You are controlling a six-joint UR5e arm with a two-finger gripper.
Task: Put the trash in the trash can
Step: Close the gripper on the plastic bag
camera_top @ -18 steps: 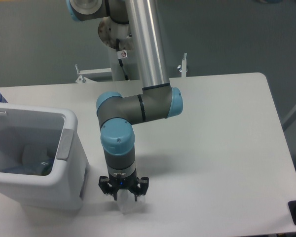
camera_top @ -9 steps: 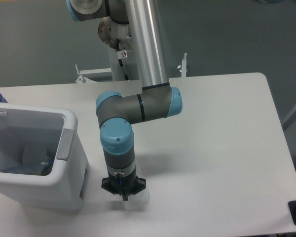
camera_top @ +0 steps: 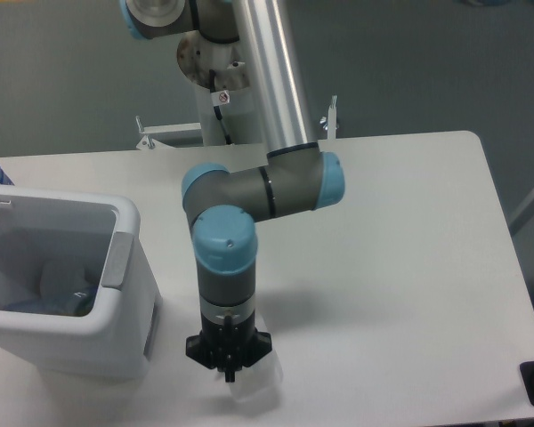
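Wrapper [camera_top: 254,382], crumpled and translucent white, sits at the very tip of the gripper [camera_top: 230,374], spreading out to the right of the fingertips and a little below them. It reads as a soft, shapeless wad with no clear long axis and no end that points anywhere. Its left edge is tucked under the dark fingers, whose tips look drawn close together on it in a pinch. The wad hangs above the table [camera_top: 409,267].

The arm reaches straight down over the wrapper, its grey wrist with a pale blue cap directly above the gripper.

To the left of the wrapper, near but not touching, stands the trash can [camera_top: 129,307], a white rectangular bin with rounded corners. Its grey handle panel [camera_top: 117,259] faces the arm. The can's open top shows its inside, and low in it lies the clear bottle [camera_top: 67,298] with a bluish label, mostly in shadow. The bottle seems to lie on its side, but which way its neck points is too dim to make out.

The trash can stands on the white table, with the wrapper above it close to the table's front edge.
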